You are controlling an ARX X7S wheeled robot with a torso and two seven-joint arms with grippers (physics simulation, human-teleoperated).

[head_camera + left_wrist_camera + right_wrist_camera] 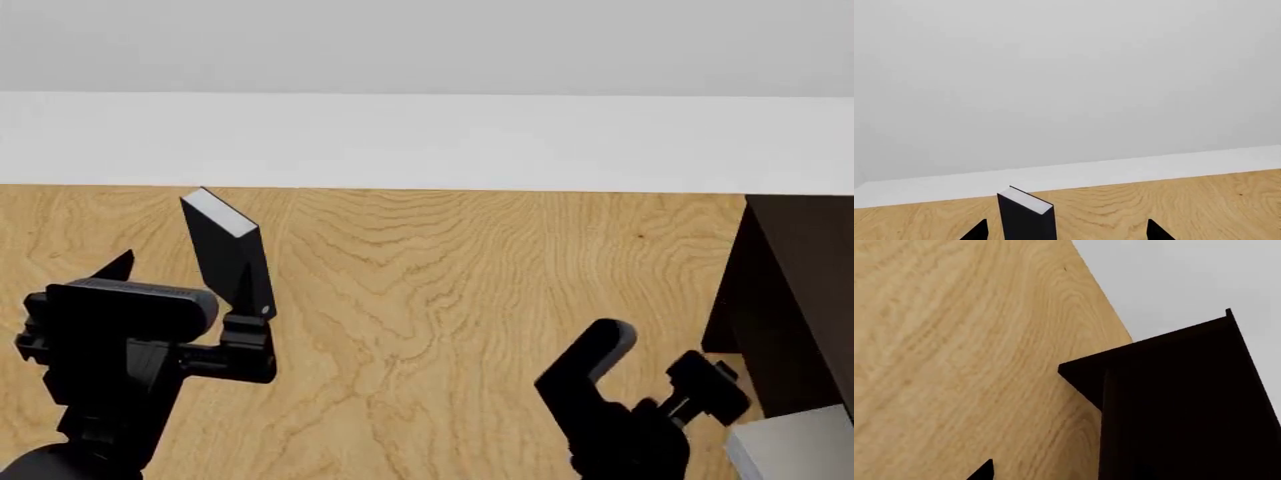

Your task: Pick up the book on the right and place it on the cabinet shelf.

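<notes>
A light-grey block [798, 447], seemingly the book, shows only as a corner at the head view's lower right edge, beside the cabinet; no dots can be made out. The very dark brown cabinet [798, 300] stands at the right and fills part of the right wrist view [1174, 405]; its shelf board is not distinct. My right gripper [661, 368] is open and empty, just left of the cabinet and the grey block. My left gripper [187, 295] is open. A black book with a white edge [227, 250] stands beyond its spread jaws [1067, 232], nearer one finger.
The wooden surface [441, 300] runs back to a white skirting [427, 140] and a grey wall. The black book shows in the left wrist view [1026, 217] too. One right fingertip [983, 471] shows over the wood beside the cabinet.
</notes>
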